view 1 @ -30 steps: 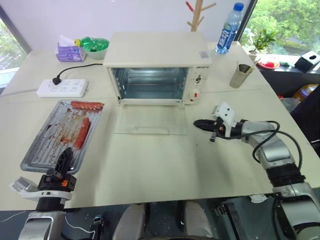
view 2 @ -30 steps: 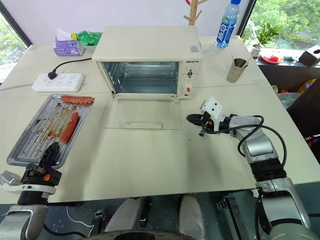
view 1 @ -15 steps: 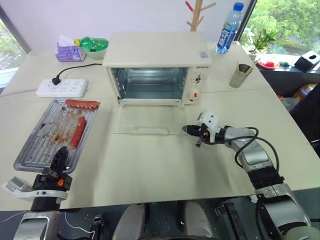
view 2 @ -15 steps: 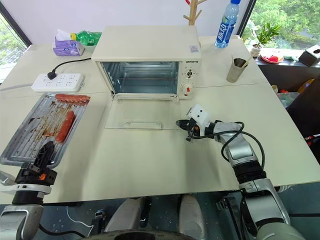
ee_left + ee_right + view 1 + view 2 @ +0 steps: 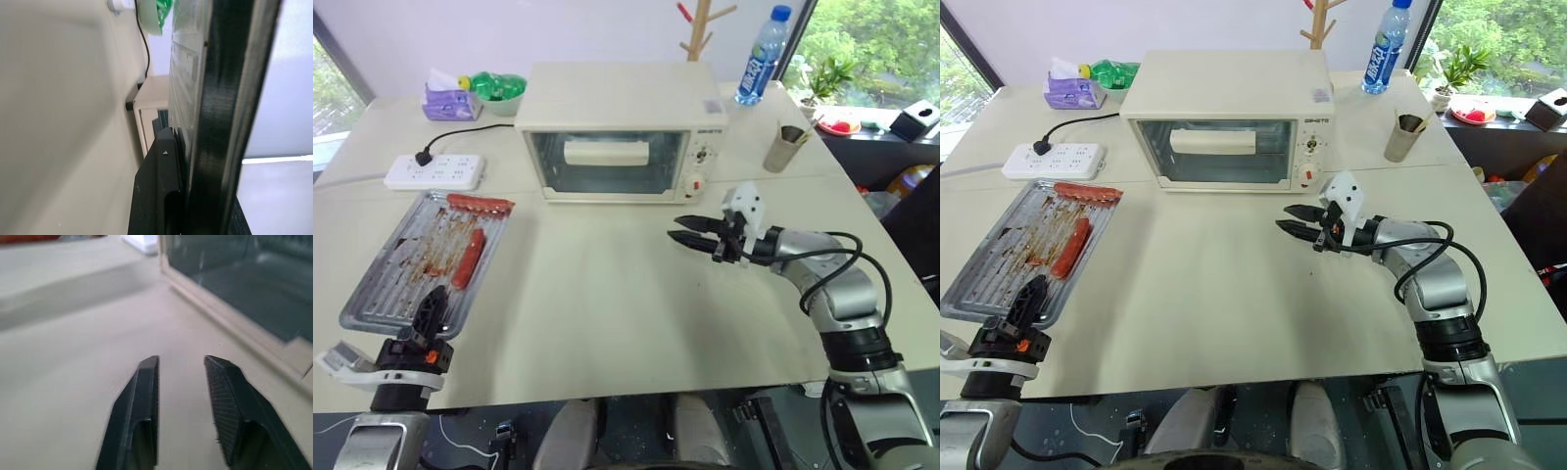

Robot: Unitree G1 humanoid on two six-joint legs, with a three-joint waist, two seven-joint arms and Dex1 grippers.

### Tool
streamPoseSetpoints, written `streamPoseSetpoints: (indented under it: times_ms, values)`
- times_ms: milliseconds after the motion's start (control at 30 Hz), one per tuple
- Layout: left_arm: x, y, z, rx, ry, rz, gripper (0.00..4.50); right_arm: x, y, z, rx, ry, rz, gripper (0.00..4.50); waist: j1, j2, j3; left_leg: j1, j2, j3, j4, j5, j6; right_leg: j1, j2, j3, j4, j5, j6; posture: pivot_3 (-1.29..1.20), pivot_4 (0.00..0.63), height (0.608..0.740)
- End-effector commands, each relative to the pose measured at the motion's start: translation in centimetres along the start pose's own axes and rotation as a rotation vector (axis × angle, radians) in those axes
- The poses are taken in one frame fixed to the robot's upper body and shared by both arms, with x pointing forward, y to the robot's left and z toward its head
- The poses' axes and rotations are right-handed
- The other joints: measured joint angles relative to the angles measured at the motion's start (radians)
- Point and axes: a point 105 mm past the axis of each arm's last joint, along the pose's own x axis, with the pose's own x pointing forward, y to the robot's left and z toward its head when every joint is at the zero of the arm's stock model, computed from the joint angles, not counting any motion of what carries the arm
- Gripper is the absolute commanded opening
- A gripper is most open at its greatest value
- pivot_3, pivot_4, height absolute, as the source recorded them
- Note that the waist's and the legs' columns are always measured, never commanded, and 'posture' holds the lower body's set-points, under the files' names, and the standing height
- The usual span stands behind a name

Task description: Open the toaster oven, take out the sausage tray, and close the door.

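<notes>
The cream toaster oven [image 5: 622, 127] stands at the back middle of the table. Its glass door [image 5: 607, 162] is upright and shut, with the bar handle [image 5: 605, 152] near the top. My right gripper [image 5: 683, 232] hovers in front of the oven's control panel, open, with nothing between its fingers; the right wrist view shows the door [image 5: 234, 293] just ahead. Held up over the left of the table is the sausage tray [image 5: 406, 269], silver and greasy, with red sausages [image 5: 468, 258]. My left gripper [image 5: 431, 308] is shut on the tray's near edge.
A white power strip [image 5: 435, 171] with a black cable lies behind the tray. A tissue pack [image 5: 445, 101] and a green bottle [image 5: 499, 86] sit at the back left. A water bottle [image 5: 759, 57] and a cup [image 5: 786, 145] stand at the back right.
The oven door, lying flat open before, now stands shut. My right gripper, shut at the door's right corner, has risen, drawn back and opened. The left gripper keeps hold of the tray.
</notes>
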Motion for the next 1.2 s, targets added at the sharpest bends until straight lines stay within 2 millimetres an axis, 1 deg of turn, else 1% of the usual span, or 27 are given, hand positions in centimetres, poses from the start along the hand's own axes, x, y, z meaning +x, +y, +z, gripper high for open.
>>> streamPoseSetpoints:
  times_ms: [33, 67, 100, 167, 267, 333, 467, 533, 633, 800, 867, 1000, 1200]
  values:
    - [0.4, -1.0, -0.3, 0.006, 0.026, -0.041, 0.00, -1.0, 0.9, 1.2, -0.129, 0.003, 0.045, 3.67, 0.003, 0.000, 0.000, 0.000, 0.000, 0.000, 0.000, 0.000, 0.000, 0.000, 0.000, 0.000, 0.000, 0.000, 0.000, 0.00, 0.150, 0.740]
    - [0.5, -1.0, -0.5, 0.005, 0.040, -0.041, 0.00, -1.4, 1.2, 1.1, -0.139, 0.012, 0.059, 4.19, 0.004, 0.000, 0.000, 0.000, 0.000, 0.000, 0.000, 0.000, 0.000, 0.000, 0.000, 0.000, 0.000, 0.000, 0.000, 0.00, 0.150, 0.740]
    - [0.6, -0.9, -0.8, 0.005, 0.059, -0.039, 0.00, -1.7, 1.5, 1.0, -0.144, 0.020, 0.078, 4.43, 0.005, 0.000, 0.000, 0.000, 0.000, -0.001, -0.001, 0.000, 0.000, 0.000, 0.000, -0.001, 0.000, 0.000, 0.000, 0.00, 0.150, 0.740]
    - [0.8, -0.8, -1.3, 0.010, 0.099, -0.033, 0.00, -2.5, 2.3, 0.6, -0.136, 0.047, 0.128, 4.43, 0.006, 0.000, 0.000, 0.000, 0.000, -0.001, -0.001, -0.001, 0.000, 0.000, 0.000, 0.000, 0.000, 0.000, 0.000, 0.00, 0.150, 0.740]
    - [0.9, -0.5, -1.5, 0.015, 0.130, -0.030, 0.00, -3.6, 3.4, 0.0, -0.087, 0.078, 0.182, 4.43, 0.004, 0.000, 0.000, -0.001, 0.000, -0.001, 0.000, -0.001, 0.000, 0.000, 0.000, 0.000, 0.000, 0.000, 0.000, 0.00, 0.150, 0.740]
    - [1.1, -0.1, -1.5, 0.013, 0.149, -0.025, 0.00, -4.3, 3.9, -0.5, -0.081, 0.099, 0.201, 4.43, 0.003, -0.001, 0.000, 0.000, 0.000, 0.000, 0.000, -0.001, 0.000, 0.000, 0.000, 0.000, 0.000, 0.000, 0.000, 0.00, 0.150, 0.740]
    - [1.4, 0.9, -2.8, 0.006, 0.270, -0.020, 0.00, -5.2, 4.7, -1.1, -0.061, 0.126, 0.204, 4.43, 0.003, 0.000, 0.000, 0.000, 0.001, 0.000, 0.000, -0.001, 0.000, 0.000, -0.001, 0.000, 0.000, 0.000, 0.001, 0.00, 0.150, 0.740]
    - [1.4, 1.1, -3.7, 0.009, 0.363, -0.035, 0.00, -5.5, 4.8, -1.2, -0.062, 0.131, 0.196, 4.43, 0.003, -0.001, 0.000, 0.000, 0.001, 0.000, 0.000, -0.001, 0.000, 0.000, -0.001, 0.000, 0.000, 0.000, 0.001, 0.00, 0.150, 0.740]
    - [1.6, 2.1, -5.4, 0.007, 0.567, -0.025, 0.00, -6.7, 4.7, -1.3, -0.077, 0.157, 0.166, 4.43, 0.008, 0.000, 0.000, 0.000, 0.001, 0.000, 0.000, -0.001, 0.000, 0.000, 0.000, -0.001, 0.000, 0.000, 0.001, 0.00, 0.150, 0.740]
    - [2.4, 3.1, -6.2, -0.001, 0.781, -0.012, 0.00, -8.1, 4.3, -0.9, -0.065, 0.167, 0.085, 4.43, 0.005, 0.001, 0.001, -0.001, 0.001, 0.001, 0.000, -0.001, -0.001, 0.000, -0.001, -0.001, 0.000, 0.000, 0.001, 0.00, 0.150, 0.740]
    - [2.9, 3.1, -6.7, -0.005, 0.848, -0.013, 0.00, -8.6, 4.4, -0.8, -0.059, 0.173, 0.063, 4.43, 0.004, 0.002, 0.001, -0.001, 0.001, 0.000, -0.001, -0.001, -0.001, 0.000, -0.001, -0.002, 0.000, 0.000, 0.001, 0.00, 0.150, 0.740]
    - [4.8, 2.6, -8.1, -0.009, 0.963, -0.046, 0.00, -9.4, 5.1, -0.9, -0.053, 0.186, 0.024, 4.43, 0.009, 0.002, 0.001, -0.001, 0.001, 0.000, -0.001, -0.001, 0.000, -0.001, -0.001, -0.001, 0.001, 0.000, 0.001, 0.00, 0.150, 0.740]
    - [7.3, 2.1, -9.9, -0.003, 1.070, -0.079, 0.00, -10.4, 5.7, -0.9, -0.047, 0.205, -0.035, 4.43, 0.004, 0.002, 0.001, -0.001, 0.001, 0.000, -0.001, -0.001, 0.000, -0.001, -0.001, -0.001, 0.001, 0.000, 0.001, 0.00, 0.150, 0.740]
